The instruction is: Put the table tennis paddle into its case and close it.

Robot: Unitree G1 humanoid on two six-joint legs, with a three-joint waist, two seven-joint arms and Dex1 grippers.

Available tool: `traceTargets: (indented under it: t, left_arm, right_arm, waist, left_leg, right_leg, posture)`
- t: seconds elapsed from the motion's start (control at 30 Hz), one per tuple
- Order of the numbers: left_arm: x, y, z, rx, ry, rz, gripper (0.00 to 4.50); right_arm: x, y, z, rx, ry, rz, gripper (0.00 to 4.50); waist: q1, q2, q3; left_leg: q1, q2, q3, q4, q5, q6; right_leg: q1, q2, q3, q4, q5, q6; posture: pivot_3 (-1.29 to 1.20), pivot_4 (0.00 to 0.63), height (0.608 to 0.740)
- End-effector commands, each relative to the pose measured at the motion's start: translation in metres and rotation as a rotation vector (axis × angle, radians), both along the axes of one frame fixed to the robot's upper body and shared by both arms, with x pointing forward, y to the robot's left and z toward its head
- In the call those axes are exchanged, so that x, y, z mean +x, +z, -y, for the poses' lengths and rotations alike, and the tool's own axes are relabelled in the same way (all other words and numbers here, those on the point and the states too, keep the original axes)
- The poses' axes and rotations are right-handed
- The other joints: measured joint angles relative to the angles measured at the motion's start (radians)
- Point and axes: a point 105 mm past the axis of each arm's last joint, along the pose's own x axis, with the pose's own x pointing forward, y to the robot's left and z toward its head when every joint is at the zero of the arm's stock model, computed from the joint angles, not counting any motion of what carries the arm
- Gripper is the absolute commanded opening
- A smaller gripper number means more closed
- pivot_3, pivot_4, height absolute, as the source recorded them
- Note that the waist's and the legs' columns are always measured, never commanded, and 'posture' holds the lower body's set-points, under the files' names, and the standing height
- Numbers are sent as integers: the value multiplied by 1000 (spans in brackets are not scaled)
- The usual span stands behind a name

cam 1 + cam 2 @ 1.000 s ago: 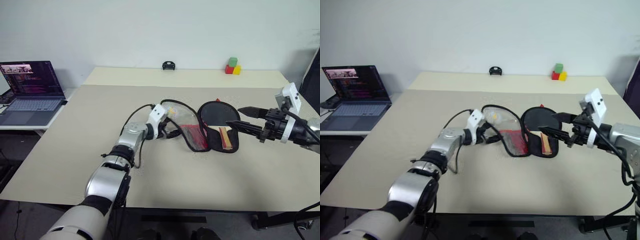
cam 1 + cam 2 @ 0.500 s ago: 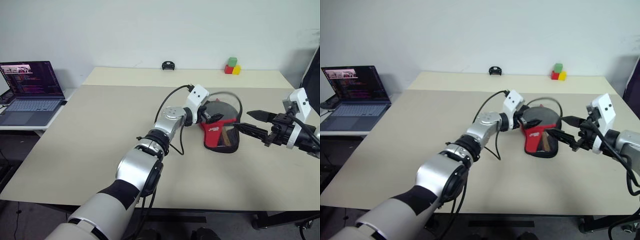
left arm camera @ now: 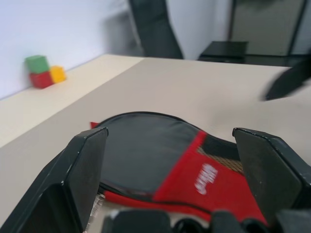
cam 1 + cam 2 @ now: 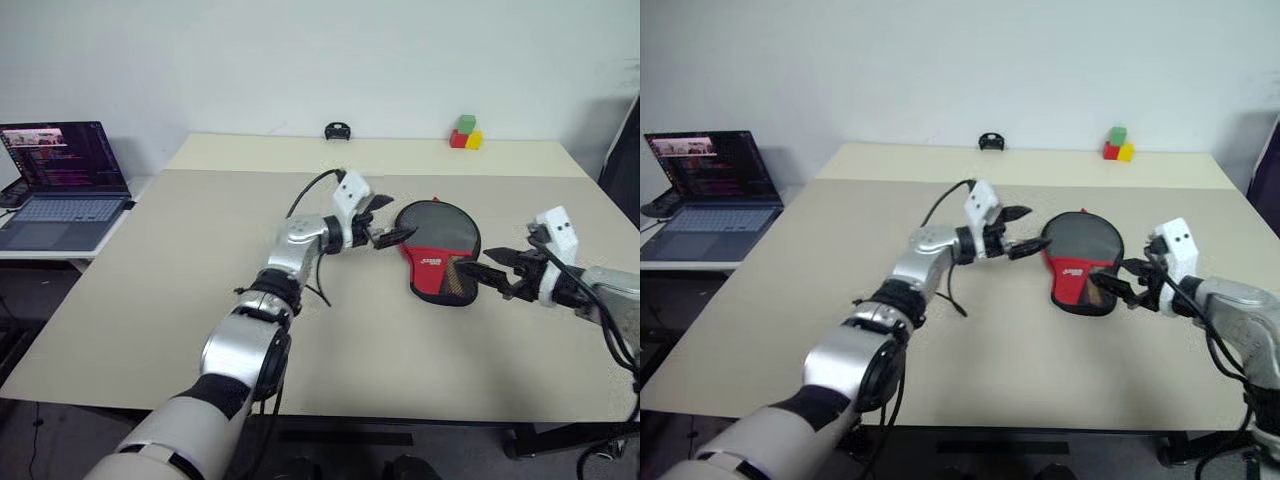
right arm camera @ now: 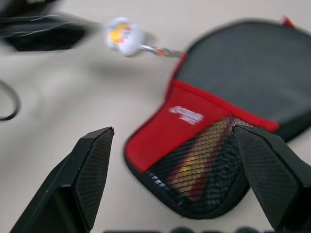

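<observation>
Case (image 4: 437,256) folded shut on surface (image 4: 150,300), long axis toward right end effector (image 4: 492,272), nearer its mesh end; left end effector (image 4: 388,220) beside rounded end; both spread, empty.

Case (image 5: 228,121): matt black/red cloth w/ mesh pocket; table (image 4: 180,290) matt beige, prob. smooth laminate.

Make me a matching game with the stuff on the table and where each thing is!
Things:
1. case
2. laptop
3. coloured blocks
4. left gripper

Places or states:
A. far edge of the table, by the wall
B. side desk at the left
C. flap folded over, lying between the two grippers
D. open, beside the black end of the case

Pairs: 1-C, 2-B, 3-A, 4-D
</observation>
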Motion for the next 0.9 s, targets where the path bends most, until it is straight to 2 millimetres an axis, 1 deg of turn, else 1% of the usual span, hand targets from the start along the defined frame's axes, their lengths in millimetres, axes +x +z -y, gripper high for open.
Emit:
traceTargets:
  t: [0.03, 0.17, 0.23, 0.3, 0.43, 0.53, 0.7, 0.77, 0.9]
  left_arm:
    - [-23, 19, -19, -1, -101, 79, 4500]
    - [-37, 24, -51, 3, -53, 71, 4500]
    - [-43, 26, -62, 3, -20, 72, 4500]
    - [-49, 28, -68, -3, 1, 67, 4500]
    - [-56, 29, -72, -6, 31, 57, 4500]
    - [-59, 30, -74, -7, 44, 52, 4500]
    - [-57, 34, -77, -10, 65, 61, 4500]
    - [-58, 39, -76, -19, 57, 67, 4500]
    - [-56, 41, -77, -13, 59, 76, 4500]
  right_arm:
    - [22, 0, 13, -34, -99, 23, 4387]
    - [44, -9, 22, -67, -172, 23, 4387]
    - [52, -15, 24, -74, -186, 13, 4387]
    - [58, -21, 24, -63, -186, -2, 4387]
    - [67, -31, 24, -51, -190, -31, 4387]
    - [70, -38, 20, -53, -163, -56, 4387]
    - [72, -48, 14, -107, -109, -77, 4387]
    - [74, -51, 13, -101, -101, -92, 4387]
    - [77, -60, 6, -69, -80, -150, 4387]
  waist:
    - [-8, 0, 0]
    - [-18, 0, 0]
    - [-19, 0, 0]
    - [-20, 1, 0]
    - [-18, 1, 0]
    - [-20, 1, 0]
    - [-21, 1, -1]
    - [-21, 1, -1]
    - [-25, 1, -1]
  left_leg:
    - [0, 1, 0, 0, 0, -1]
    - [0, 1, -1, 0, 1, -2]
    - [0, 1, -1, 0, 1, -2]
    - [0, 1, -1, 0, 1, -1]
    - [0, 1, -1, 0, 1, -1]
    - [0, 0, -1, 1, 1, -1]
    - [0, 1, -1, 1, 1, -1]
    - [0, 1, -1, 1, 1, -1]
    - [1, 1, 0, 1, 1, -2]
  right_leg:
    - [0, 0, 1, 0, 0, 0]
    - [0, 0, 2, 0, 0, 0]
    - [0, 0, 2, 0, 0, 0]
    - [0, 0, 2, 0, 0, 0]
    - [0, 0, 1, 0, 0, 0]
    - [0, 0, 2, 0, 0, 0]
    - [0, 0, 1, 0, 0, 0]
    - [0, 0, 1, 1, 0, 0]
    - [0, 0, 2, 1, 0, 0]
  posture:
    - [0, 150, 740]
    - [0, 150, 740]
    - [0, 150, 740]
    - [0, 150, 740]
    - [0, 150, 740]
    - [0, 150, 740]
    - [0, 150, 740]
    - [0, 150, 740]
    - [0, 150, 740]
